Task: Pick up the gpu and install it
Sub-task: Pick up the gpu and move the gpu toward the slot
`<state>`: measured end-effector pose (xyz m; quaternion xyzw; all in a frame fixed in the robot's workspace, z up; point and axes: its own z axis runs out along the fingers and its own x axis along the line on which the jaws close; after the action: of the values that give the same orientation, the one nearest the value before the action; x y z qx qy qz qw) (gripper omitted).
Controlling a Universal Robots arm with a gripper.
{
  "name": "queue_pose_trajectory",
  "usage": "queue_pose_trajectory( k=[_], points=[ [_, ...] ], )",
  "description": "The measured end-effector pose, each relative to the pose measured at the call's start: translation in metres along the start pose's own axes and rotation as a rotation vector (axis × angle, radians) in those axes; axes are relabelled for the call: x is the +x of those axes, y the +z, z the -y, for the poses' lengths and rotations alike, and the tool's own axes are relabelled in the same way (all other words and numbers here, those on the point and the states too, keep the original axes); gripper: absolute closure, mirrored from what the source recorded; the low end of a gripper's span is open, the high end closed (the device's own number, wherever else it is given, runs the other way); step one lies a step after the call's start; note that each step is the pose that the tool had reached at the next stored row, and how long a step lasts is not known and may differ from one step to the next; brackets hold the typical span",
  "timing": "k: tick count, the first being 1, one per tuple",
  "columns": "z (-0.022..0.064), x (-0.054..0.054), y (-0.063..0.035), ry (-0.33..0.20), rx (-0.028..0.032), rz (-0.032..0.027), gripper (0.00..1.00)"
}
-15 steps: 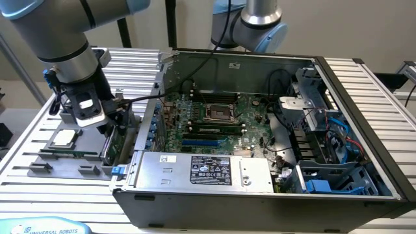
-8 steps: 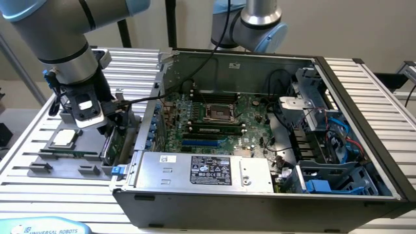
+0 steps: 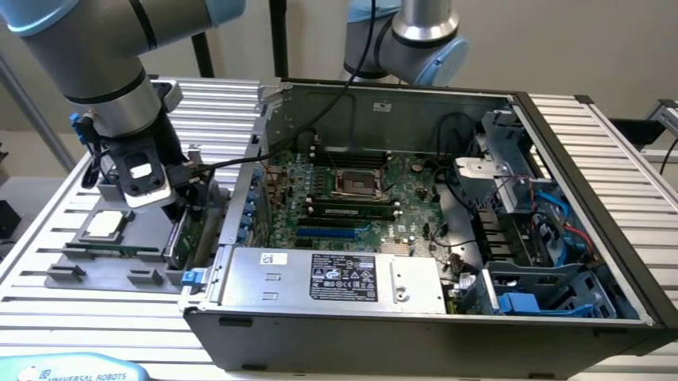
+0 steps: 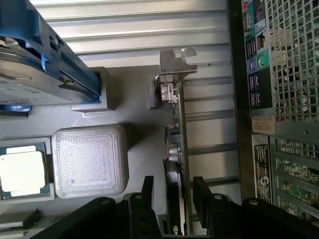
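Note:
The gpu (image 4: 175, 124) stands on its long edge in a slot of the grey holder (image 4: 134, 149), its silver end bracket (image 4: 174, 62) at the far end. My gripper (image 4: 174, 196) straddles the card, one black finger (image 4: 148, 191) on each side. A narrow gap shows between the fingers and the card, so the jaws are open around it. In the exterior view the gripper (image 3: 182, 213) is low over the holder at the exterior view's left of the computer case, with the green edge of the gpu (image 3: 178, 238) just under it.
The open computer case (image 3: 593, 198) with its motherboard (image 3: 350, 198) lies at the exterior view's right of the holder. A silver processor chip (image 3: 106, 225) and a silver hard drive with blue rails (image 4: 30, 74) also sit on the holder. A second arm (image 3: 414, 40) stands behind the case.

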<state>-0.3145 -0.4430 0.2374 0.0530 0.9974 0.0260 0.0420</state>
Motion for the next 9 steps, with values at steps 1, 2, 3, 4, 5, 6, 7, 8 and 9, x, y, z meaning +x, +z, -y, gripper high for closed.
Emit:
queue_pose_trajectory(
  k=[1, 2, 3, 4, 5, 6, 7, 8, 9],
  points=[
    [-0.0003, 0.0000, 0.0006, 0.000, -0.0001, 0.0008, 0.55],
    [-0.0005, 0.0001, 0.0012, 0.000, -0.0001, 0.0013, 0.55],
    [-0.0008, 0.0002, 0.0018, 0.000, -0.0001, 0.0019, 0.55],
    [-0.0010, 0.0003, 0.0023, 0.000, -0.0002, 0.0025, 0.55],
    [-0.0014, 0.0003, 0.0027, 0.000, -0.0003, 0.0029, 0.55],
    [-0.0016, 0.0004, 0.0030, 0.000, -0.0004, 0.0033, 0.55],
    [-0.0018, 0.0004, 0.0032, 0.000, -0.0005, 0.0036, 0.57],
    [-0.0020, 0.0004, 0.0032, 0.000, -0.0004, 0.0036, 0.57],
    [-0.0021, 0.0005, 0.0032, 0.000, -0.0003, 0.0036, 0.65]
  ],
)
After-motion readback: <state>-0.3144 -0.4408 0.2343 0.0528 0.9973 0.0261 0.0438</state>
